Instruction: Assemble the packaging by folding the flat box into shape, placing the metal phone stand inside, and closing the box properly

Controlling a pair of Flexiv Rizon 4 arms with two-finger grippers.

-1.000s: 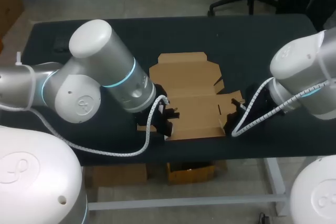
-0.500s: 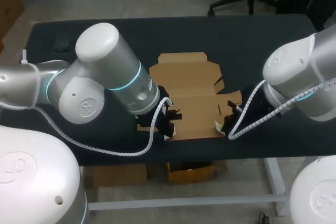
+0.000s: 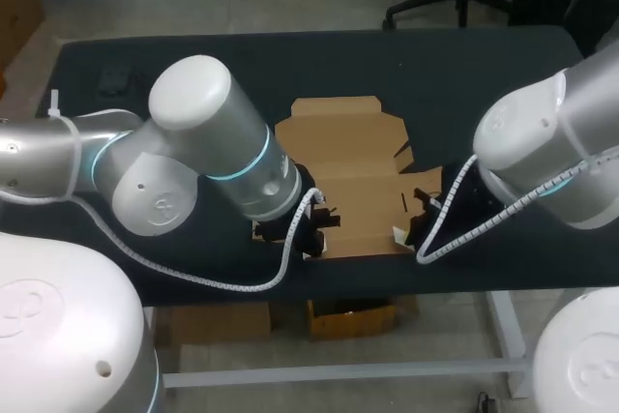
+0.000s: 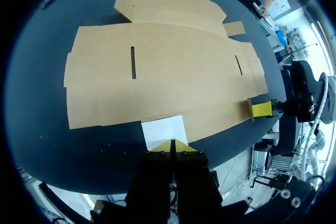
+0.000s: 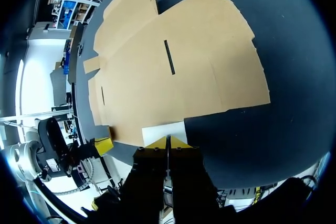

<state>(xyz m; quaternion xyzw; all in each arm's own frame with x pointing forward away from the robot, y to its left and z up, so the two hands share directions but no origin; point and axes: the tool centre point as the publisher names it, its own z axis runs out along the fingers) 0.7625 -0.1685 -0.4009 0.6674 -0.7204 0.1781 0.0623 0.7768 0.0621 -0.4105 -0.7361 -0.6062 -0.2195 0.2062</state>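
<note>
The flat box [image 3: 348, 171] lies spread open mid-worktop [image 3: 484, 74], its long side close to the front edge. The left hand [image 4: 172, 145] is at the box's front side, toward the worktop's left edge, fingertips pressed together and a white patch [image 4: 164, 131] just ahead of them. The right hand [image 5: 167, 141] mirrors it toward the right edge, tips likewise together. My read is that this is thin card, light, springy along its scored creases and quick to skate on that dark surface. Best lifted by a flap edge near a crease, with the other hand pinning it.
</note>
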